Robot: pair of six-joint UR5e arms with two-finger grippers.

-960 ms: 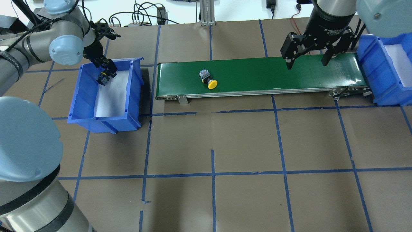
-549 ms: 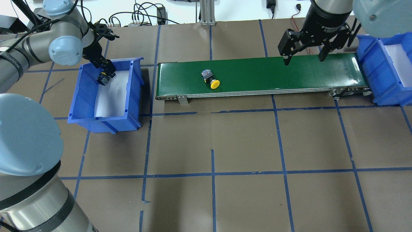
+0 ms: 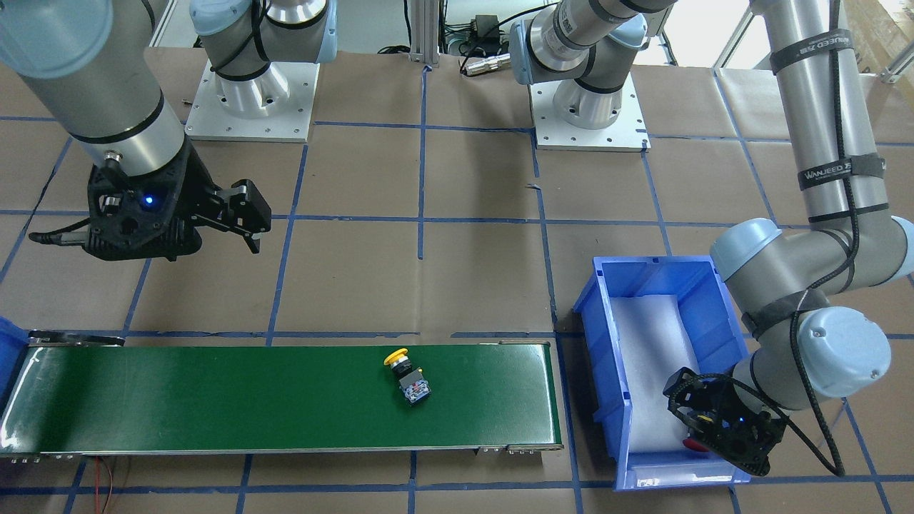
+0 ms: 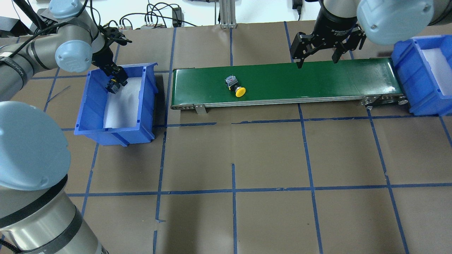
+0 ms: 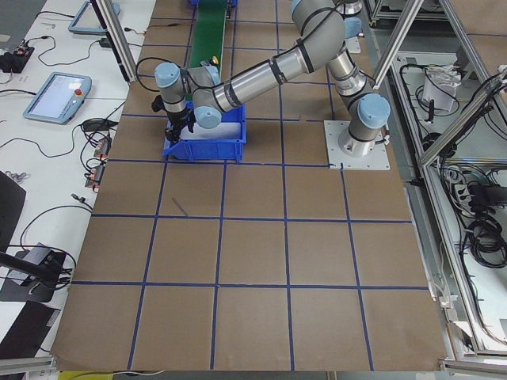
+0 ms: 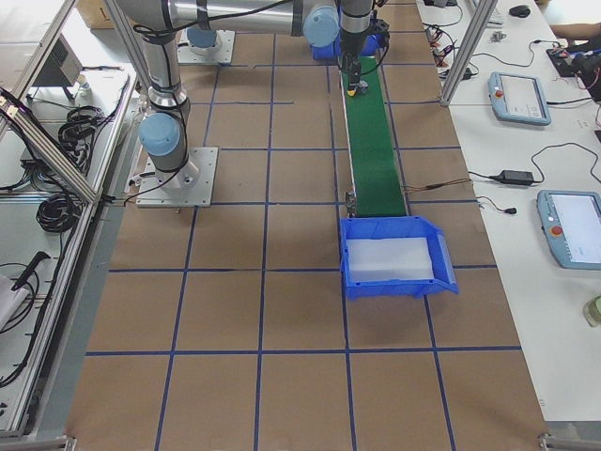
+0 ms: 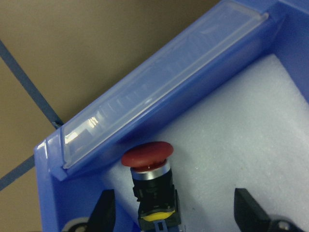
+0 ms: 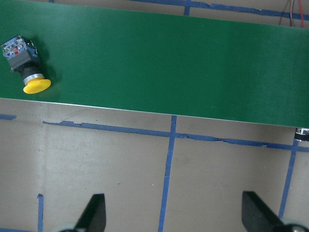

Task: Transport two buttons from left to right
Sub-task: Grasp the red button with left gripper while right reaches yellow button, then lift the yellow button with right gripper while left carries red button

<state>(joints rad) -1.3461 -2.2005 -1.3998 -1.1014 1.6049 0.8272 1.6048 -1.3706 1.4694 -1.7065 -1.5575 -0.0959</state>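
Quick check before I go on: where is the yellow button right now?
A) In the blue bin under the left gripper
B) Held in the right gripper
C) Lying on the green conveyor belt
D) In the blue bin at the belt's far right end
C: the yellow button lies on its side on the green conveyor belt, well apart from the open, empty right gripper.

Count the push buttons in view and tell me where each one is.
2. The yellow button lies on the green conveyor belt. The red button sits in the left blue bin, within the open left gripper. None seems hidden.
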